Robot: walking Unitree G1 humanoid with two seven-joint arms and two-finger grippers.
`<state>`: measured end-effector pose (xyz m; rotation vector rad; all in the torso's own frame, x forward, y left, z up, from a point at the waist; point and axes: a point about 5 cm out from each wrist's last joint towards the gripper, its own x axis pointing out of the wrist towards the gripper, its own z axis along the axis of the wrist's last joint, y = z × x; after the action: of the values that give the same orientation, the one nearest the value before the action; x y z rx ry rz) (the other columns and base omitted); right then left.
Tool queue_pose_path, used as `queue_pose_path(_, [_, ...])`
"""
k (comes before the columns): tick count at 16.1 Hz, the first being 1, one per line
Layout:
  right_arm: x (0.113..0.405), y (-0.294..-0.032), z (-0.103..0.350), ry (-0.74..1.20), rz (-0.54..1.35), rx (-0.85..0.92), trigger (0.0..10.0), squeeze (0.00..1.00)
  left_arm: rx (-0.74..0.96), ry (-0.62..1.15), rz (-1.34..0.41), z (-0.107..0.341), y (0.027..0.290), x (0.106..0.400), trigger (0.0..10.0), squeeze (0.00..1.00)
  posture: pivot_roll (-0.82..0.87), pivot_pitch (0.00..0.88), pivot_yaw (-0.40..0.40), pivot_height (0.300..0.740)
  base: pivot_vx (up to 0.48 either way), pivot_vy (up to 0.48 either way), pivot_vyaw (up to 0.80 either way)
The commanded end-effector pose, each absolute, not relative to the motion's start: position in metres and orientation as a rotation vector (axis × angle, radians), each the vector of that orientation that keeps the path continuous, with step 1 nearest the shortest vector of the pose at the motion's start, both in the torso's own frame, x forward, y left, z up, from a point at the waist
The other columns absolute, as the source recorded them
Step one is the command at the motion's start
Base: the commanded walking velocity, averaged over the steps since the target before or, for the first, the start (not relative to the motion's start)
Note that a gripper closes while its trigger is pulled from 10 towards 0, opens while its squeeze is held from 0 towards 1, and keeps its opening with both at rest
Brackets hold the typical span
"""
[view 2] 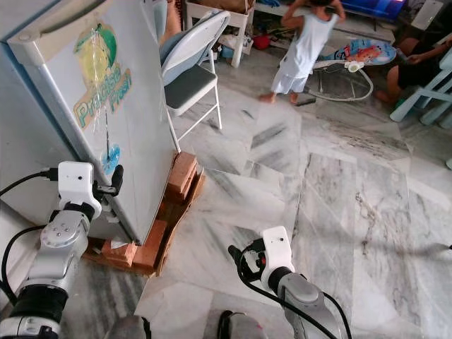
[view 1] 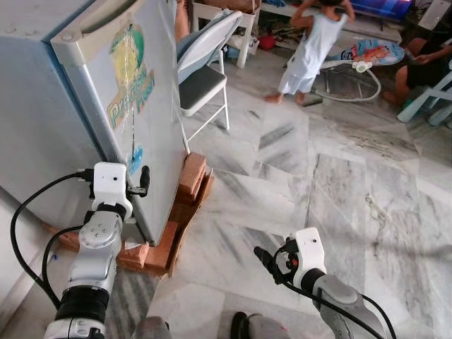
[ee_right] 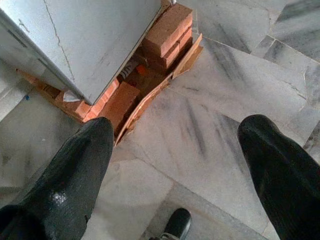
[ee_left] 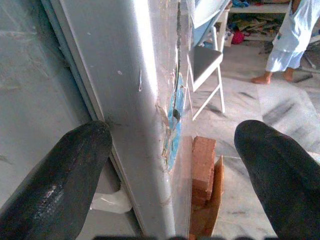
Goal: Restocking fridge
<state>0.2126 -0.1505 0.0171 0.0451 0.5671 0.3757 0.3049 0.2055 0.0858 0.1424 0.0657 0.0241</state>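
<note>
Fridge [view 1: 85,92]: heavy, rigid; door shut, grip its edge at ten o'clock.
Left gripper [view 1: 143,178]: fingers released, straddling door edge.
Right gripper [view 1: 265,260]: released, empty.

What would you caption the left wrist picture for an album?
Open left gripper straddling the fridge door edge, bricks below.

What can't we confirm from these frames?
- Fridge interior and stock: door is shut in the eye views.
- Fridge top: cut off by the frame edge in both eye views.
- Underside of the fridge: bricks and cardboard hide it in the right wrist view.
- Left tool contact with the door edge: fingers straddle it, touch unclear.
- Right tool: open over marble floor.
</note>
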Motion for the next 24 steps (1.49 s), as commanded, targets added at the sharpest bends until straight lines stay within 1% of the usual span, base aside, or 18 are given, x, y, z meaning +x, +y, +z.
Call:
queue_pose_path(1, [0.212, -0.153, 0.020, 0.570, 0.383, 0.036, 10.0, 0.00, 0.164, 0.036, 0.020, 0.093, 0.205, 0.312, 10.0, 0.00, 0.06, 0.118, -0.094, 0.740, 0.000, 0.000, 0.00])
queue_pose_path(4, [0.211, -0.151, 0.020, 0.598, 0.415, 0.034, 10.0, 0.00, 0.162, 0.033, 0.072, 0.100, 0.211, 0.327, 10.0, 0.00, 0.06, 0.115, -0.095, 0.740, 0.000, 0.000, 0.00])
queue_pose_path(6, [0.210, -0.152, 0.019, 0.598, 0.417, 0.031, 10.0, 0.00, 0.170, 0.028, 0.068, 0.103, 0.211, 0.332, 10.0, 0.00, 0.05, 0.114, -0.094, 0.740, 0.000, 0.000, 0.00])
queue_pose_path(9, [0.209, -0.151, 0.020, 0.601, 0.418, 0.035, 10.0, 0.00, 0.168, 0.011, 0.008, 0.108, 0.200, 0.340, 10.0, 0.00, 0.05, 0.115, -0.091, 0.740, 0.000, 0.000, 0.00])
queue_pose_path(11, [0.207, -0.149, 0.018, 0.627, 0.446, 0.033, 10.0, 0.00, 0.099, -0.023, -0.153, 0.121, 0.164, 0.352, 10.0, 0.00, 0.06, 0.114, -0.098, 0.740, 0.000, 0.000, 0.00])
queue_pose_path(12, [0.207, -0.149, 0.017, 0.633, 0.452, 0.031, 10.0, 0.00, 0.105, -0.045, -0.227, 0.126, 0.149, 0.353, 10.0, 0.00, 0.06, 0.115, -0.102, 0.740, 0.000, 0.000, 0.00])
queue_pose_path(13, [0.206, -0.148, 0.017, 0.641, 0.461, 0.029, 10.0, 0.00, 0.139, -0.101, -0.392, 0.138, 0.115, 0.353, 10.0, 0.00, 0.07, 0.113, -0.103, 0.740, 0.000, 0.000, 0.00])
queue_pose_path(14, [0.207, -0.147, 0.015, 0.647, 0.475, 0.023, 10.0, 0.00, 0.166, -0.175, -0.628, 0.158, 0.057, 0.347, 10.0, 0.00, 0.08, 0.108, -0.103, 0.740, 0.000, 0.000, 0.00])
queue_pose_path(15, [0.208, -0.147, 0.015, 0.649, 0.477, 0.021, 10.0, 0.00, 0.137, -0.209, -0.725, 0.170, 0.028, 0.342, 10.0, 0.00, 0.08, 0.108, -0.103, 0.740, 0.000, 0.000, 0.00])
queue_pose_path(16, [0.209, -0.147, 0.014, 0.649, 0.476, 0.019, 10.0, 0.00, 0.057, -0.265, -0.911, 0.193, -0.025, 0.321, 10.0, 0.00, 0.07, 0.096, -0.094, 0.740, 0.000, 0.000, 0.00])
queue_pose_path(18, [0.209, -0.144, 0.013, 0.647, 0.475, 0.017, 10.0, 0.00, -0.044, -0.305, -1.132, 0.214, -0.071, 0.286, 10.0, 0.00, 0.05, 0.090, -0.083, 0.740, 0.000, 0.000, 0.00])
queue_pose_path(19, [0.208, -0.144, 0.013, 0.647, 0.472, 0.017, 10.0, 0.00, -0.018, -0.285, -1.092, 0.205, -0.061, 0.295, 10.0, 0.00, 0.05, 0.090, -0.080, 0.740, 0.000, 0.000, 0.00])
queue_pose_path(20, [0.207, -0.145, 0.012, 0.648, 0.468, 0.019, 10.0, 0.00, 0.006, -0.245, -1.002, 0.192, -0.042, 0.312, 10.0, 0.00, 0.05, 0.091, -0.077, 0.740, 0.000, 0.000, 0.00])
queue_pose_path(22, [0.207, -0.145, 0.011, 0.649, 0.466, 0.022, 10.0, 0.00, 0.010, -0.181, -0.899, 0.179, -0.014, 0.330, 10.0, 0.00, 0.05, 0.091, -0.077, 0.740, 0.000, 0.000, 0.00])
queue_pose_path(23, [0.210, -0.142, 0.011, 0.641, 0.473, 0.024, 10.0, 0.00, 0.051, -0.139, -0.773, 0.167, 0.022, 0.343, 10.0, 0.00, 0.08, 0.092, -0.075, 0.740, 0.000, 0.000, 0.00])
queue_pose_path(24, [0.214, -0.139, 0.013, 0.616, 0.480, 0.027, 10.0, 0.00, 0.123, -0.114, -0.672, 0.157, 0.054, 0.348, 10.0, 0.00, 0.09, 0.091, -0.073, 0.740, 0.000, 0.000, 0.00])
